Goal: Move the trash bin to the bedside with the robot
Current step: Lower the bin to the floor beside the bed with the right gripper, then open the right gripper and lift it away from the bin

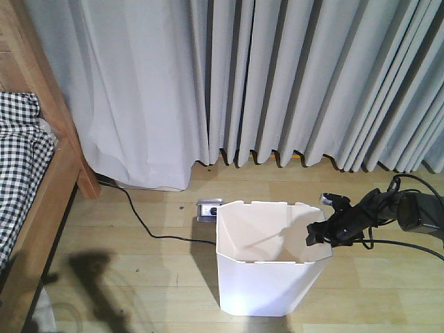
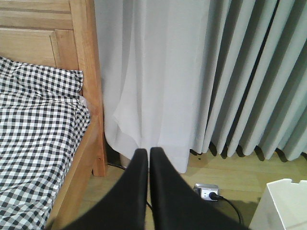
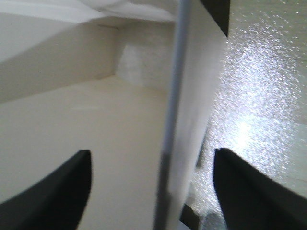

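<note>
1. Trash bin [image 1: 267,267] stands upright on the wood floor [image 1: 152,277], right of centre in the front view, well apart from the bed [image 1: 41,187] at far left. Curtains [image 1: 277,76] behind it, a floor socket [image 1: 208,208] with a black cable [image 1: 139,218] just beside its back-left corner.
2. My right gripper [image 1: 320,232] sits at the bin's right rim. In the right wrist view the bin wall [image 3: 184,110] runs edge-on between the two dark fingers [image 3: 57,191], one inside the cream interior, one outside. Jaws are spread wide around the wall, not yet pinching it as far as I can see.
3. Left gripper [image 2: 147,158] has its jaws together, holding nothing, pointing toward the bed post [image 2: 91,86] and checked bedding [image 2: 38,134]; the bin's corner shows low right in that view.
4. Key relation: bed lies to the bin's left, so the move is a leftward drag. Right arm is the nearer one, already on the rim.
5. My guess: close on the wall first; thin plastic may flex or tip.
</note>
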You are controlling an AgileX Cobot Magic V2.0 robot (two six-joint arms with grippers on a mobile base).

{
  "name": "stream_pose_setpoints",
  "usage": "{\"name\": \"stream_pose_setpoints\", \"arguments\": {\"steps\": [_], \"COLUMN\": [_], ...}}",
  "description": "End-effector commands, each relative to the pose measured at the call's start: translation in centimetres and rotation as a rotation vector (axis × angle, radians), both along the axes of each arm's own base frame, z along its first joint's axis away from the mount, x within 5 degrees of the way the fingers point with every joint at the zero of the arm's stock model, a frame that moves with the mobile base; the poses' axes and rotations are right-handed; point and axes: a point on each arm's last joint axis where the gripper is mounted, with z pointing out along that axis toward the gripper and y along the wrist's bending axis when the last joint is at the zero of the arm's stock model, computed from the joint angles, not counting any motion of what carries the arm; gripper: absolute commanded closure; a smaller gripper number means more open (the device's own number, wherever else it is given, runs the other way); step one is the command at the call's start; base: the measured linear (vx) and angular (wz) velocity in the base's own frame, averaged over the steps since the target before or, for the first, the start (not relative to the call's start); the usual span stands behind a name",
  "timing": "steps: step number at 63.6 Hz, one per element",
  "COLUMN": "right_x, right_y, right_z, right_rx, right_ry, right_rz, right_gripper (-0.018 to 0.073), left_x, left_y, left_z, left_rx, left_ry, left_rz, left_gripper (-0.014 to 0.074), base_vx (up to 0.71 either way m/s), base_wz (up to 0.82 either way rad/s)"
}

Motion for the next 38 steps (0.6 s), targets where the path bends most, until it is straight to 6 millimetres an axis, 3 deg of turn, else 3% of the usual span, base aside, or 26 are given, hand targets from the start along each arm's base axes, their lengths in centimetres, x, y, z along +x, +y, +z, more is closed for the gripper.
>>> {"name": "stream_pose_setpoints", "arguments": {"steps": [1,22,38], "right_x": [2.6,2.6,4.4], "right_y": [-0.6,-0.2,-1.3], "right_z": [3.3,3.7,6.7], "right_rx": [-0.014,0.044,-0.062], "right_ry": [-0.071,-0.054,-0.120], "right_rz": [0.017,-0.015,-0.055], "right_gripper": [-0.0020,-0.0022,-0.0022], "left_x": [0.1,0.1,0.1], "left_y": [0.0,0.0,0.0], "left_z": [0.5,0.5,0.5], "left_rx": [0.004,0.004,0.004], "left_ry": [-0.077,-0.077,-0.077], "left_rz": [-0.004,-0.004,-0.004], "left_gripper": [0.0603,0.0603,0.0603], "base_vx": [0.00,0.00,0.00], "base_wz": [0.00,0.00,0.00]}}
